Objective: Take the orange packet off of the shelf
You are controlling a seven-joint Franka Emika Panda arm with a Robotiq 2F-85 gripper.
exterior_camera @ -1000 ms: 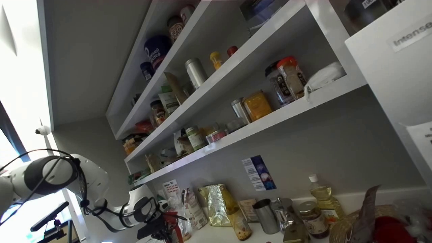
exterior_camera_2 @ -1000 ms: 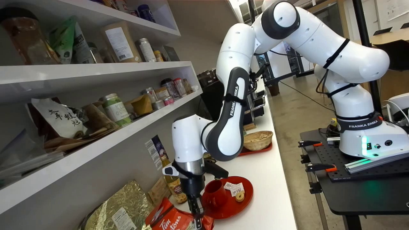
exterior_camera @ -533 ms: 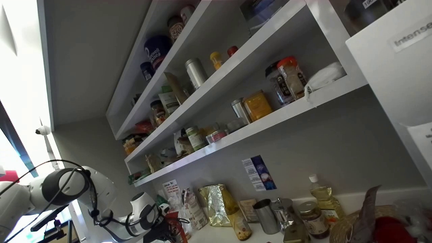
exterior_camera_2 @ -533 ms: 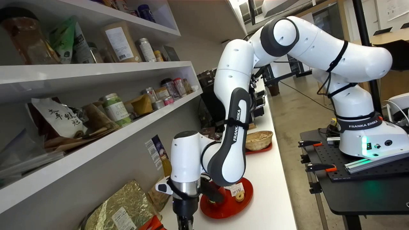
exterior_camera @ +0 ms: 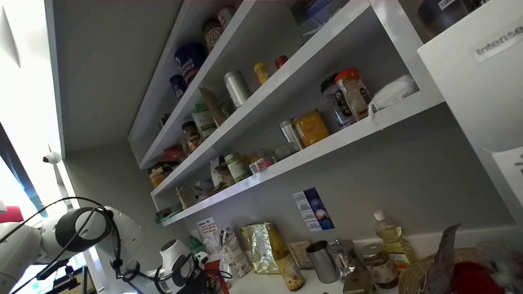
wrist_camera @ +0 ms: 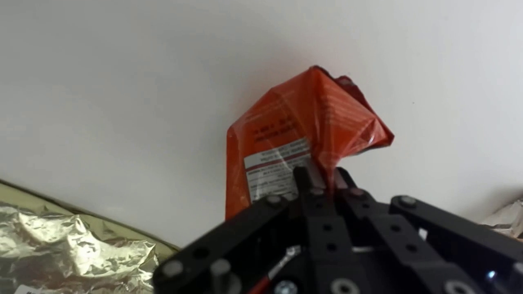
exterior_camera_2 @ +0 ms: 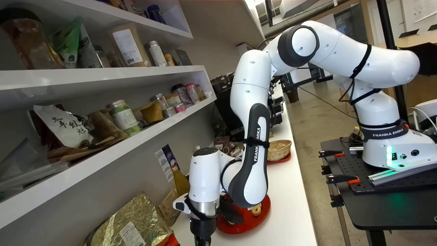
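Observation:
The orange packet [wrist_camera: 278,110] is a shiny orange-red pouch with a white printed label, seen in the wrist view. My gripper [wrist_camera: 327,175] is closed on a pinched fold of it, with film bunched between the fingertips. In an exterior view the packet [exterior_camera: 215,269] shows beside the gripper [exterior_camera: 200,283]; in an exterior view only a corner of the packet [exterior_camera_2: 173,240] shows, and the fingertips are cut off below. The packet is below the white shelf [exterior_camera: 286,164], whose front edge also shows here [exterior_camera_2: 112,153]. I cannot tell whether the packet touches the counter.
The white counter [exterior_camera_2: 286,218] lies below. A gold foil bag [exterior_camera_2: 136,218] stands close to the packet and shows in the wrist view [wrist_camera: 81,245]. A red plate [exterior_camera_2: 259,215] with a ring-shaped item is beside the arm. A leaning bottle [exterior_camera_2: 181,182] stands near the wall.
The arm has moved down with the packet, which has mostly left the bottom of an exterior view. Over the last half second the arm has shifted only slightly. The grip stays shut.

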